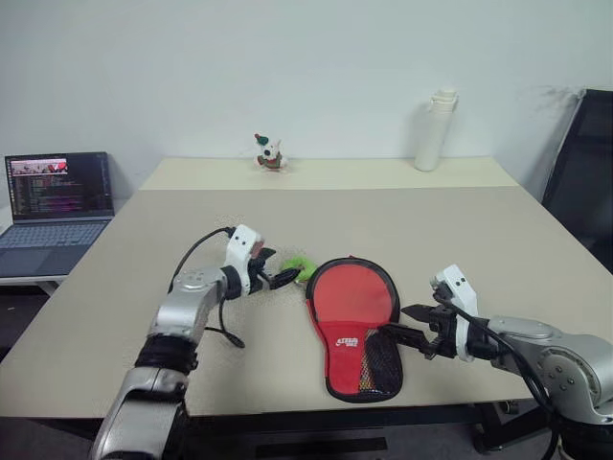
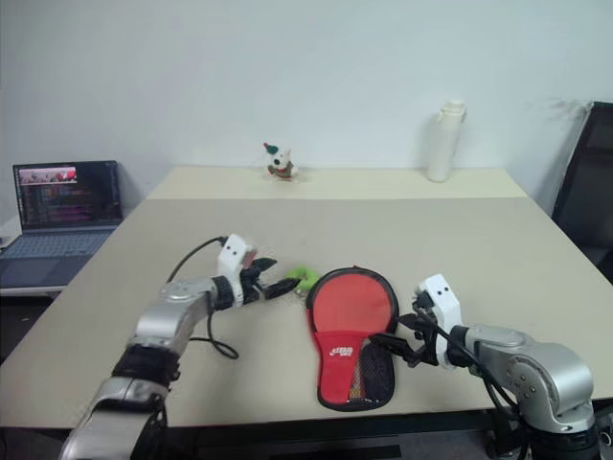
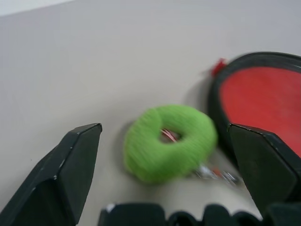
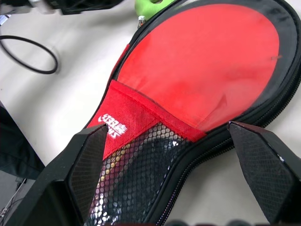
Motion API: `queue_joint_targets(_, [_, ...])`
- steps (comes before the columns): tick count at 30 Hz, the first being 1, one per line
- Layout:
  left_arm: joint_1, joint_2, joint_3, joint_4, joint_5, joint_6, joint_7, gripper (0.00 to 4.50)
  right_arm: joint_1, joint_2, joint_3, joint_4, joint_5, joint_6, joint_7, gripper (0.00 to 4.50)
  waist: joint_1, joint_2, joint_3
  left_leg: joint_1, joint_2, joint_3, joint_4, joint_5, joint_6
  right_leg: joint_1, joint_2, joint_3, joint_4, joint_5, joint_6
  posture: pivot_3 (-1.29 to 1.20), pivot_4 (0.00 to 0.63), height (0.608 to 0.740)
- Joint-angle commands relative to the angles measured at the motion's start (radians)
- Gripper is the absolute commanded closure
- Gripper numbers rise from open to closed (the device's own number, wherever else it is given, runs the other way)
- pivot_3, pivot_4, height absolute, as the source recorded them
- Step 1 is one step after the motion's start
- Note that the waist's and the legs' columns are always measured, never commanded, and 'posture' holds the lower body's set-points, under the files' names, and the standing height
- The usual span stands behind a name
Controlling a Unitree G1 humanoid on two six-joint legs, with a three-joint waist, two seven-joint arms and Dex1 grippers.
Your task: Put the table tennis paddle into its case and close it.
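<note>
Case lies red side up at lower centre, both claws gaping empty: left gripper nears green pull tag; a glancing grab could skid it aside.

Head pair overlooks table — wrists close-up.

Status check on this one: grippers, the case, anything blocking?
Left gripper open, at the green pull tag. Right gripper open beside the case, which lies flat, red side up. Nothing in the way on the table.
</note>
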Motion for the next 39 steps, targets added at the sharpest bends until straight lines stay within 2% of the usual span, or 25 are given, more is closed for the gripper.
queue_joint_targets(1, [-0.086,-0.021,0.001,0.133,0.027,-0.031,-0.002,0.04,-0.015,0.005,-0.006,-0.01,0.015,-0.025,-0.013,0.0,-0.001,0.0,0.0,0.0,0.0,0.0,0.0,0.0,0.0,0.0,0.0,0.0,0.0,0.0,0.0,0.0,0.15,0.74])
queue_joint_targets(5, [-0.161,-0.057,-0.019,0.332,0.077,-0.059,-0.01,0.04,-0.016,0.013,-0.006,-0.018,0.021,-0.029,-0.033,0.0,-0.001,0.0,0.0,0.0,-0.001,0.0,0.0,0.0,0.0,0.0,0.0,-0.001,0.0,0.0,0.0,0.0,0.15,0.74])
queue_joint_targets(12, [-0.155,-0.079,-0.029,0.386,0.115,-0.096,-0.052,0.04,-0.045,0.004,0.009,-0.032,0.007,-0.088,-0.048,0.0,0.0,0.0,0.0,0.0,-0.002,-0.001,0.0,0.0,0.0,0.001,-0.002,-0.001,0.001,0.0,0.0,0.0,0.15,0.74])
queue_joint_targets(15, [-0.147,-0.079,-0.024,0.377,0.114,-0.095,-0.058,0.94,-0.067,0.005,0.016,-0.025,0.009,-0.115,-0.048,0.0,0.0,0.0,0.0,0.0,-0.002,-0.001,0.0,0.0,0.0,0.001,-0.002,-0.001,0.001,0.0,0.0,0.0,0.15,0.74])
queue_joint_targets(18, [-0.122,-0.075,-0.018,0.341,0.105,-0.083,-0.073,2.07,-0.137,0.03,0.058,0.019,-0.025,-0.216,-0.038,0.0,-0.003,0.0,0.0,0.001,-0.002,-0.001,0.0,0.0,0.0,0.001,-0.002,-0.001,0.001,0.0,0.0,0.0,0.15,0.74])
queue_joint_targets(22, [-0.085,-0.068,-0.01,0.283,0.102,-0.063,-0.076,3.49,-0.246,0.124,0.178,0.152,-0.101,-0.324,-0.056,0.0,-0.006,0.0,-0.001,0.002,-0.002,-0.001,0.0,0.0,0.0,0.001,-0.002,-0.001,0.002,0.0,0.0,0.0,0.15,0.74])
queue_joint_targets(25, [-0.059,-0.064,-0.007,0.236,0.1,-0.041,-0.078,4.44,-0.268,0.153,0.276,0.245,-0.176,-0.393,-0.038,0.0,-0.004,0.0,-0.001,0.003,-0.001,-0.001,0.0,0.0,0.0,0.002,-0.001,-0.001,0.003,0.0,0.0,0.0,0.15,0.74])
queue_joint_targets(32, [-0.018,-0.056,0.001,0.142,0.095,0.006,-0.068,4.48,-0.247,0.242,0.419,0.429,-0.316,-0.502,-0.064,0.0,-0.007,0.0,-0.001,0.002,-0.001,-0.002,0.0,0.0,0.0,0.0,-0.003,0.001,0.002,0.0,0.0,0.0,0.15,0.74])
queue_joint_targets(36, [-0.004,-0.054,-0.002,0.106,0.099,0.023,-0.061,4.48,-0.214,0.208,0.5,0.534,-0.479,-0.632,-0.093,0.0,-0.006,0.0,-0.001,0.002,-0.001,-0.003,0.0,0.0,0.0,0.0,-0.003,0.0,0.002,0.0,0.0,0.0,0.15,0.74])
queue_joint_targets(39, [-0.01,-0.045,-0.004,0.108,0.109,0.018,-0.056,4.48,-0.183,0.206,0.502,0.541,-0.505,-0.656,-0.083,0.0,-0.006,-0.001,-0.002,0.003,-0.002,-0.003,0.0,0.0,0.0,0.001,-0.003,0.001,0.002,0.0,0.0,0.0,0.15,0.74])
